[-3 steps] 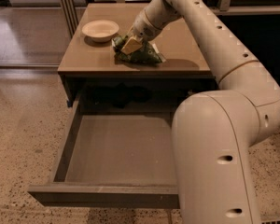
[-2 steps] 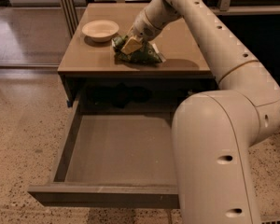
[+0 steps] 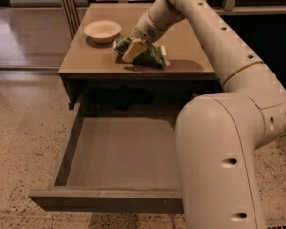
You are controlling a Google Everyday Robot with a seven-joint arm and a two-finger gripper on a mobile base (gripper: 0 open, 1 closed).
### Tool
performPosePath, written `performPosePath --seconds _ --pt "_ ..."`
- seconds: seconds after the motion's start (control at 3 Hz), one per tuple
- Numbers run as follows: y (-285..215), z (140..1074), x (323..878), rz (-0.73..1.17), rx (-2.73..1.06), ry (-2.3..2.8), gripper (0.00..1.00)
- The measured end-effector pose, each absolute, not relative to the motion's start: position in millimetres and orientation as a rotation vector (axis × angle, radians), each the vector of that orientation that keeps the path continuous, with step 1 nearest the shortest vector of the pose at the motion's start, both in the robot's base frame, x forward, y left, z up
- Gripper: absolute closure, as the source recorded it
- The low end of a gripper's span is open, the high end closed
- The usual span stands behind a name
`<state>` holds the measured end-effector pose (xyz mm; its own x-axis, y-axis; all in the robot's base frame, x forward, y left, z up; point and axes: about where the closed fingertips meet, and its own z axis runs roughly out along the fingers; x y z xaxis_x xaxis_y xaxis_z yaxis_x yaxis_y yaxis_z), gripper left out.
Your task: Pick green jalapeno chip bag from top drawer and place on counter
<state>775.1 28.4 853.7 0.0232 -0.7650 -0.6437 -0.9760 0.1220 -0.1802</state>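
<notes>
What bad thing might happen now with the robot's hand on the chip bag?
1. The gripper is on the green jalapeno chip bag, which lies near the front edge of the counter. If the bag gets dragged along, it might slip off into the open top drawer below.
2. The white bowl stands just left of the bag; a sideways swing might bump it.
</notes>
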Motion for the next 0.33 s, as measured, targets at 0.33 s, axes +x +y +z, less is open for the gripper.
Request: performPosePath --seconds 0.33 --pt "28.4 853.7 775.1 0.439 -1.688 1.787 0.00"
